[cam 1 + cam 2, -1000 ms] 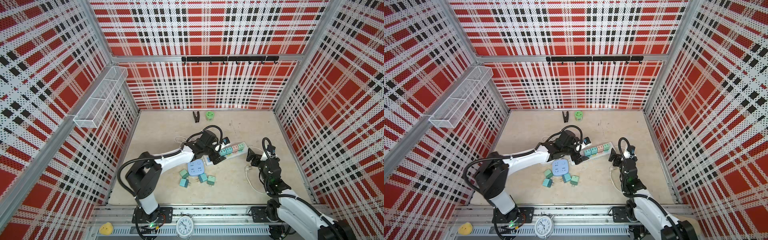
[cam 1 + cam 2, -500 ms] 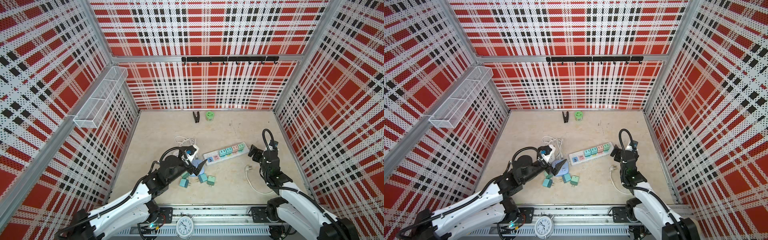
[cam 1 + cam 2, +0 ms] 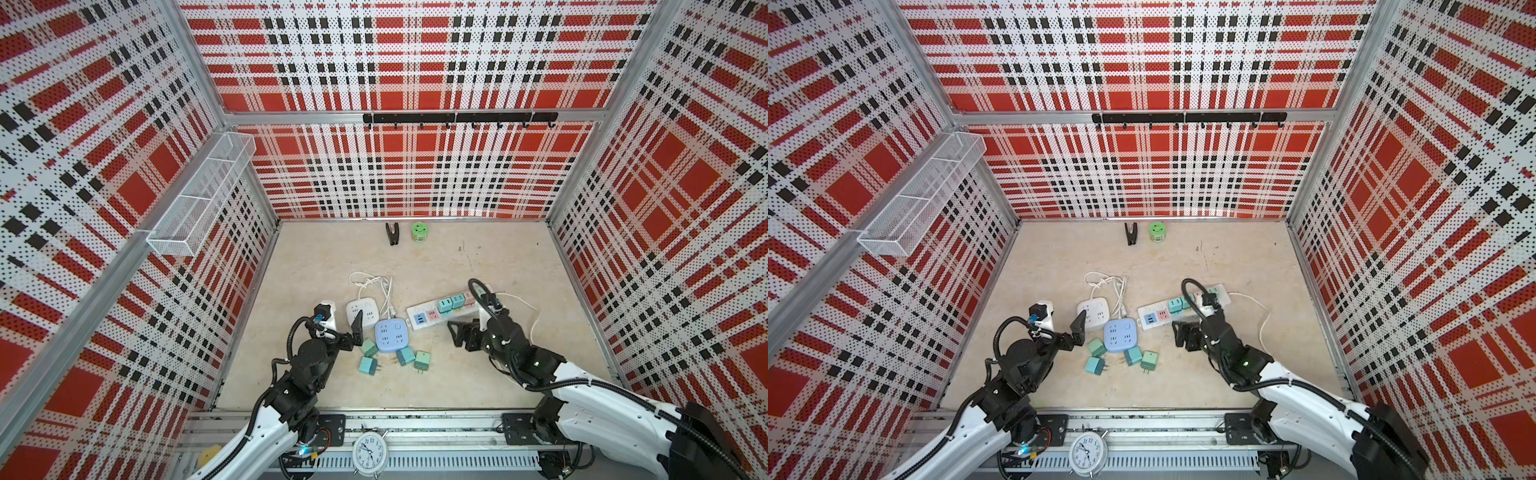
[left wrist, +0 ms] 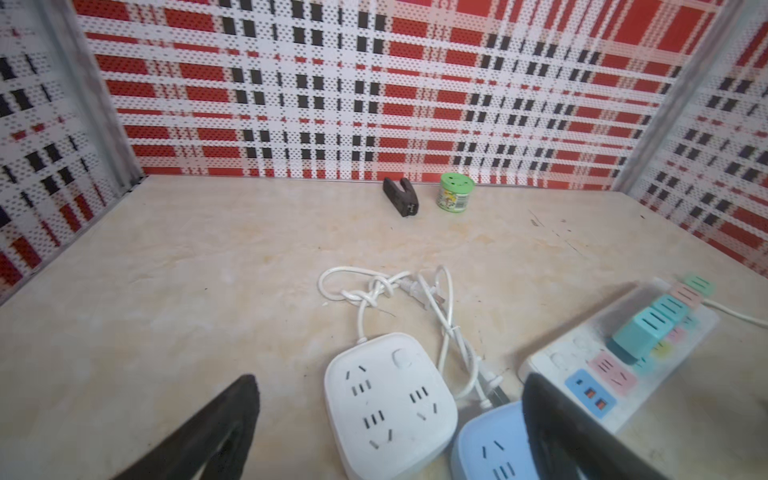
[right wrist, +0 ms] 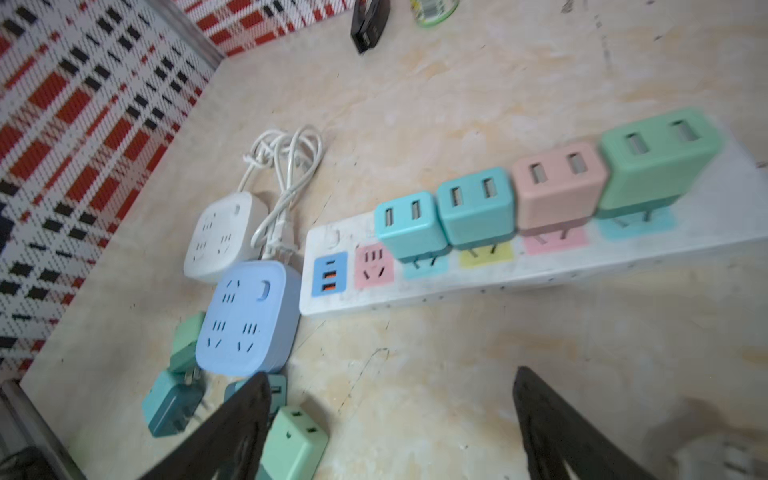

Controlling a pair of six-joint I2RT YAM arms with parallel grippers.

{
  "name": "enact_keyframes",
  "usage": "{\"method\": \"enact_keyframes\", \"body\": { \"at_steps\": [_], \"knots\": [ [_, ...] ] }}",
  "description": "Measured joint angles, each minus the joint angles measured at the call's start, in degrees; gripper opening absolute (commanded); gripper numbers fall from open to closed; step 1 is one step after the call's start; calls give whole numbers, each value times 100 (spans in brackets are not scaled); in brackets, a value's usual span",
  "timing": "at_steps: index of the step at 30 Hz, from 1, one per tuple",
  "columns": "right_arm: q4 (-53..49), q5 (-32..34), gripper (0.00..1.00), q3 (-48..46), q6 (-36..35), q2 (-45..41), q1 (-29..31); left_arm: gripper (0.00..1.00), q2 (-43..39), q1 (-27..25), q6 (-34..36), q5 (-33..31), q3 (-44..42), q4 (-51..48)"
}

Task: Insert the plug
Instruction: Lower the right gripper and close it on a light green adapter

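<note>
A plaid-walled cell seen from above, with two robot arms reaching in over a pale desk [image 3: 324, 257]. The left claw [image 3: 345, 331] hangs released and empty just beside a white socket cube [image 3: 362, 308]. The right claw [image 3: 460, 332] is also spread wide with nothing in it, low over bare desk just in front of a white power strip [image 3: 413, 312]. Four loose plugs [image 3: 404, 356], teal and green, lie tipped over around a blue socket cube [image 3: 390, 336] between the two claws, probably so either arm can reach one. Four seated plugs [image 5: 473, 203] stand in a row on the strip, leaving a pink socket [image 5: 374, 266] free near its end, which is the likely target. Both wrist views show that socket's slots, but only the right shows that the seated plugs' prongs are partly exposed. Both wrist views show the tangled white cords [image 4: 390, 291] plainly; the left misses the loose plugs. The top views alone show both arms together
</note>
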Motion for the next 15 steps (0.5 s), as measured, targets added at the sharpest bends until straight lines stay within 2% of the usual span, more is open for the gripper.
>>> {"method": "enact_keyframes", "body": {
  "at_steps": [4, 7, 15],
  "knots": [
    [-223, 463, 89, 315, 103, 584, 898, 99, 315, 208, -337, -363, -142, 243],
    [-402, 844, 89, 566, 168, 920, 1390, 99, 487, 374, -525, -393, -155, 184],
    [-579, 1220, 86, 1064, 439, 2024, 1971, 99, 382, 457, -765, -367, -164, 166]
  ]
}}
